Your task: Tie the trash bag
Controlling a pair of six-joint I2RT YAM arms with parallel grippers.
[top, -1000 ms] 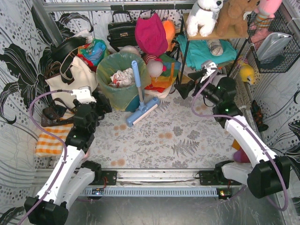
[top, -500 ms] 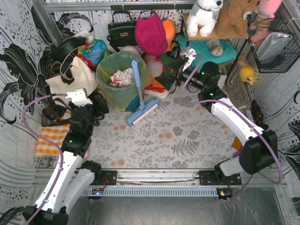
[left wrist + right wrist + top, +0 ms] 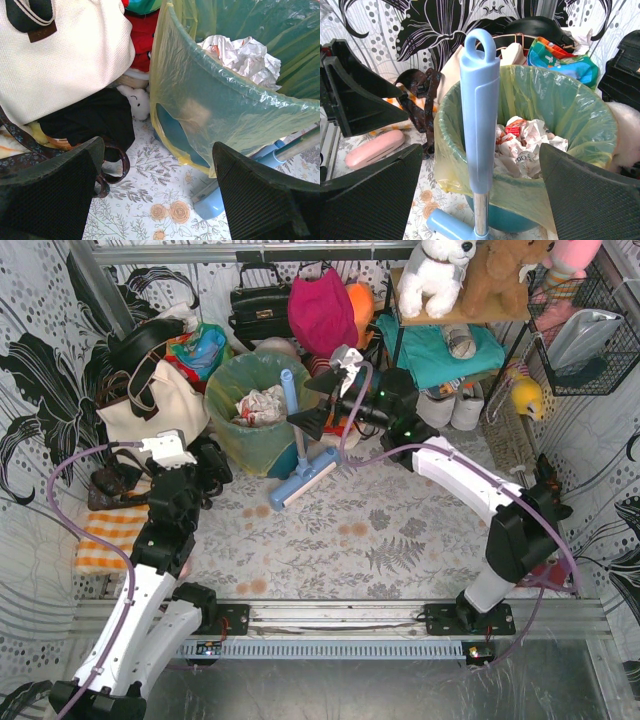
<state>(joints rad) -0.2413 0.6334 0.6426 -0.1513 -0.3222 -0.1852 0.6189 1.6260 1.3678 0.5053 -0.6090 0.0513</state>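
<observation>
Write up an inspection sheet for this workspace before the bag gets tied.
Surface: floral-print cloth, no spills seen.
Job's things: trash bag lines the teal bin, mouth open, untied; crumpled paper inside.
Clutter: blue mop leaning at the bin; cream tote beside it; pink case.
Grippers: left gripper open, short of the bag; right gripper open, facing the mop handle.
Cables: purple cables loop off both arms, nothing snagged.
Surroundings: patterned curtains; shelf with plush toys.
</observation>
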